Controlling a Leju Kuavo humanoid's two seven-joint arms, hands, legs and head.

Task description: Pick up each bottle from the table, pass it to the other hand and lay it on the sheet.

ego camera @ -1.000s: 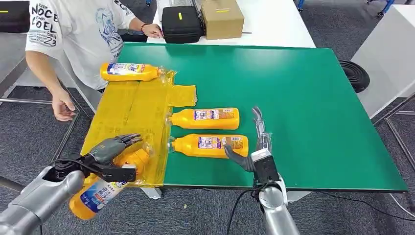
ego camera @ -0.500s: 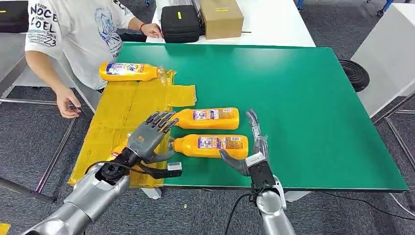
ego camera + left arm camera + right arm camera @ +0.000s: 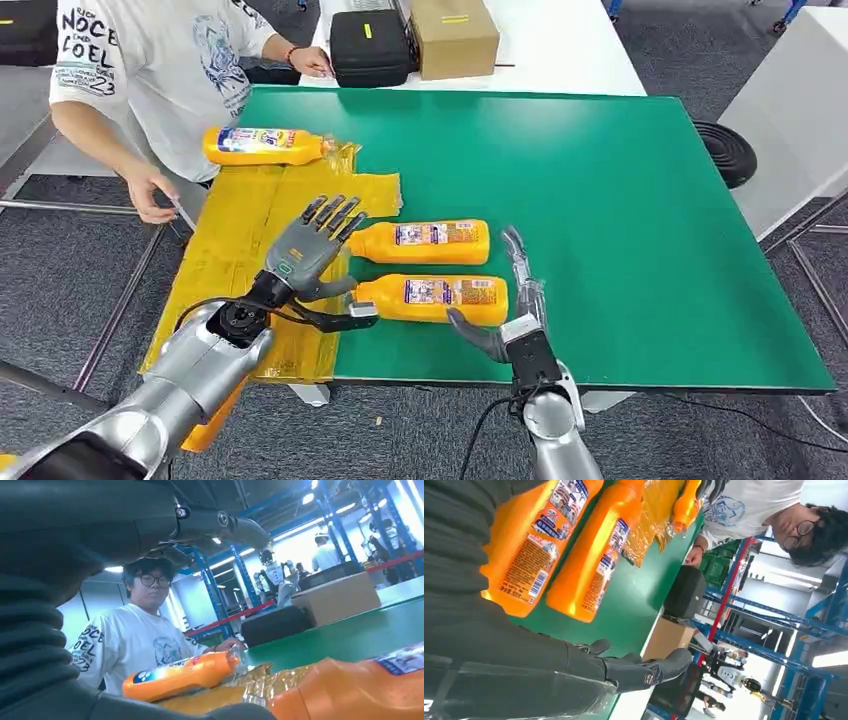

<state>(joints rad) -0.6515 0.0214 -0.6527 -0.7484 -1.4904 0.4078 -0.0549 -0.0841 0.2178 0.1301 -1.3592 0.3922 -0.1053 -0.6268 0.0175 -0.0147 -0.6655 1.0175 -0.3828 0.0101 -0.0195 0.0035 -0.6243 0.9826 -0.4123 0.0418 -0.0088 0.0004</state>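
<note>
While our left hand (image 3: 312,250) hovers empty with fingers spread over the crinkled yellow plastic sheet (image 3: 262,240) at centre left, our right hand (image 3: 505,312), also open and empty, flanks the base of the nearest orange plastic bottle (image 3: 432,298) at lower centre. A second orange bottle (image 3: 423,242) lies just above it on the green tabletop (image 3: 620,220); a third (image 3: 262,146) rests on the sheet's upper-left end.

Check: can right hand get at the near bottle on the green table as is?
Probably yes. The right hand is open beside the near bottle at its base end, nothing between them.
</note>
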